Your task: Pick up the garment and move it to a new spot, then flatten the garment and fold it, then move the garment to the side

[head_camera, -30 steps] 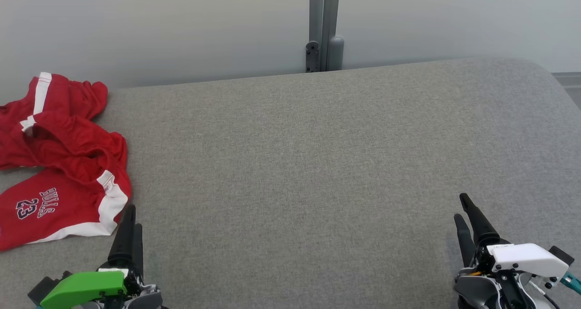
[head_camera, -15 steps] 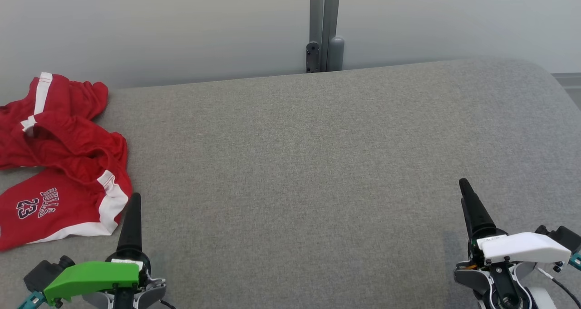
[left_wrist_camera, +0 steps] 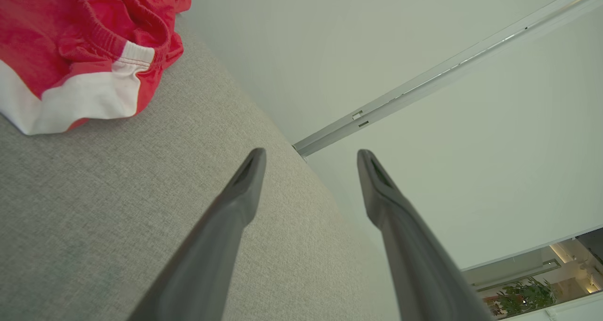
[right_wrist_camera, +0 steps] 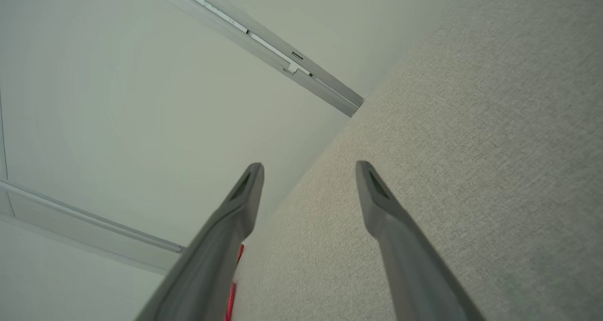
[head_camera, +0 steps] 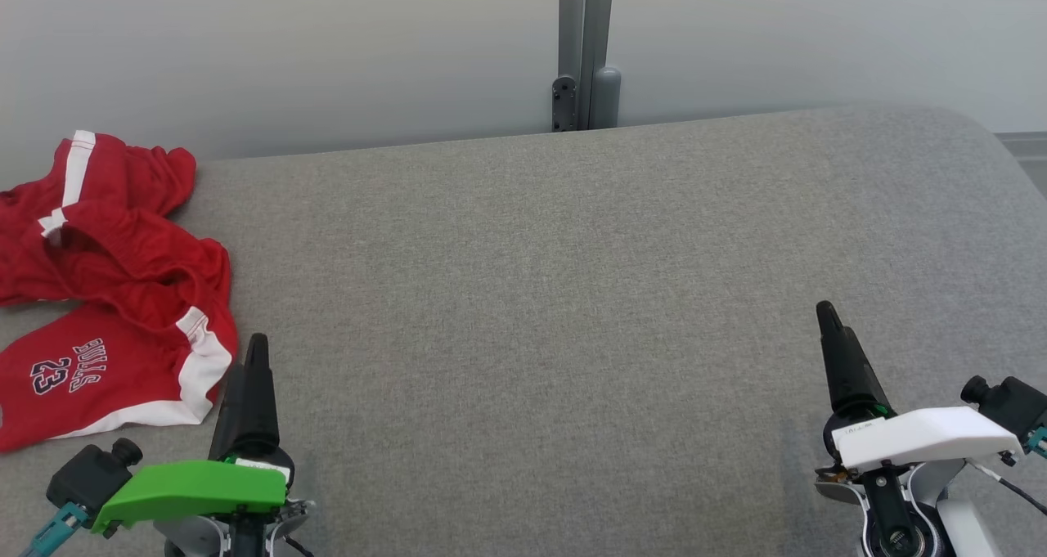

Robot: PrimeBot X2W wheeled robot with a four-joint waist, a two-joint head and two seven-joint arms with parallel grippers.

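Leftward, crumpled garment (head_camera: 123, 262) near left pincer (head_camera: 248, 357)

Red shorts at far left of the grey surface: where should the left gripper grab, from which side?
Likely the raised gathered fold of the crumpled red shorts with white trim, just beyond the white hem band, from above with the open left gripper. It stands proud of the grey fabric surface; the hem lies flat, offering little to pinch.

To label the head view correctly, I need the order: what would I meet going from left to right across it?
red garment → left gripper → grey post at the wall → right gripper
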